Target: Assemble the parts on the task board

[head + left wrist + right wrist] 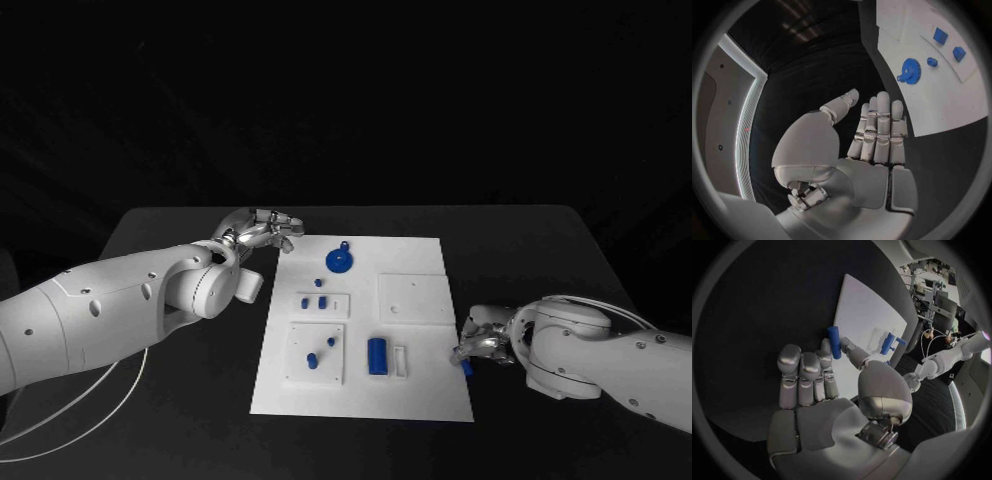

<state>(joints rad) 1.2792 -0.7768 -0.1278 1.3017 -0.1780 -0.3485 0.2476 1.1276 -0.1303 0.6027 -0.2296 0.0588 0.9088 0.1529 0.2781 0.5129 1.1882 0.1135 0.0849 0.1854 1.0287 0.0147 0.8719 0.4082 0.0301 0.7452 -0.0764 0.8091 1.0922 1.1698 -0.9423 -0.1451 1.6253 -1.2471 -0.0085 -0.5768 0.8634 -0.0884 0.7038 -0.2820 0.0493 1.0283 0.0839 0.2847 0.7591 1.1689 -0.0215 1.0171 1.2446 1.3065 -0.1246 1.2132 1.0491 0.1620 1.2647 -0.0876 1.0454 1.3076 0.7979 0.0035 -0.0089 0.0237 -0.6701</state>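
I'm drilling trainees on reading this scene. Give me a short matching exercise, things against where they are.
Things:
1. blue gear
2. blue cylinder
3. left hand
4. right hand

Places:
A. far left corner of the task board
B. board's right edge, pinching a small blue peg
C. far end of the board
D. near half of the board

Pairs: 1-C, 2-D, 3-A, 4-B

The right hand [826, 390] is over the black table [761, 340] beside the white task board [864, 315]. A small blue cylindrical part [834, 342] is pinched between its thumb and a fingertip, just at the board's edge; the other fingers [801, 377] are bent and close together. Farther across the board, another blue part [889, 342] stands in a pale fixture.
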